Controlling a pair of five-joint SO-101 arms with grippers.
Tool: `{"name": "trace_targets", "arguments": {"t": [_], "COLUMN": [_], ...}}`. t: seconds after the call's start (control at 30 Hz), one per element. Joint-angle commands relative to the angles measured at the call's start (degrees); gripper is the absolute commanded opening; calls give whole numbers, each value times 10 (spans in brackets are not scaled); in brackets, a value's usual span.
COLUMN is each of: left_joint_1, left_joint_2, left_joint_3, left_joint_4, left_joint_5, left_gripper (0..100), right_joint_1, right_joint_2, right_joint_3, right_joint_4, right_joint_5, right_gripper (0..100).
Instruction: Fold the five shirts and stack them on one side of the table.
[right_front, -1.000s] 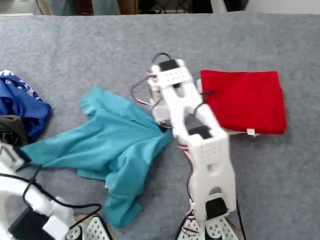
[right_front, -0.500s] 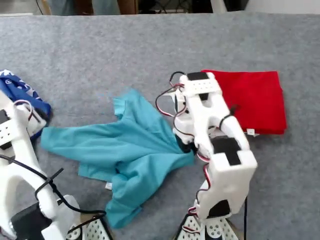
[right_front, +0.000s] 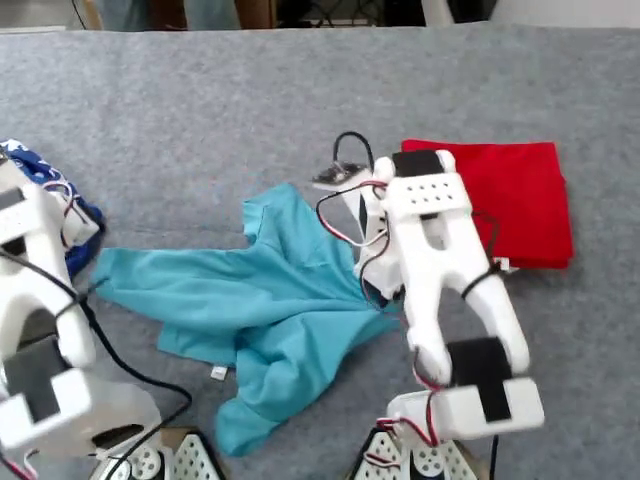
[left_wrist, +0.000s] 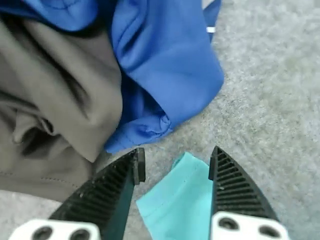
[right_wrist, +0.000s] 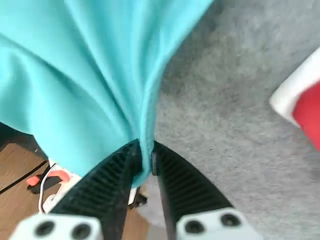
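Teal shirt (right_front: 265, 295): lies unfolded and crumpled on the middle of the grey table (right_front: 180, 100). One sleeve is stretched out toward the left arm, and the lower part is bunched near the front edge.

Right gripper (right_wrist: 145, 150): its fingers are clamped tight on a gathered fold of the teal shirt, at the edge nearest the red shirt. The cloth is pulled up into long creases from the pinch. In the high view the right arm is seen bent over this spot.

Left gripper (left_wrist: 176, 162): its fingers are spread wide with nothing grasped. The tip of the teal sleeve lies between them on the table. Whether either finger touches it cannot be told.

Blue shirt (left_wrist: 160, 65): heaped at the left side of the table, just beyond the sleeve tip. A brown-grey garment (left_wrist: 45, 100) is piled against it, and both are unfolded.

Red shirt (right_front: 500, 205): folded into a flat rectangle on the right side of the table, close to the right arm. A white edge (right_front: 478, 264) is seen under its near side. What that is cannot be told.
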Motion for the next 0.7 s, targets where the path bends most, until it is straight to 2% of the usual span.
{"name": "trace_targets", "arguments": {"t": [0.0,0.17,0.27,0.4,0.53,0.67], "left_joint_1": [0,-1,-1,2,3,3], "left_joint_2": [40,118,164,223,272,309], "left_joint_3": [-147,-279,-330,-386,-436,-440], "left_joint_4": [121,262,320,355,379,379], "left_joint_5": [31,32,30,36,91,106], "left_gripper": [223,223,223,223,223,223], "right_joint_1": [-14,-17,-14,-15,-17,-46], "right_joint_2": [-58,-114,-149,-175,-159,-116], "right_joint_3": [-37,-36,-29,-37,-62,-80], "right_joint_4": [9,10,10,-2,-71,-137], "right_joint_5": [3,7,52,71,70,71], "right_gripper": [84,198,240,253,251,249]}}
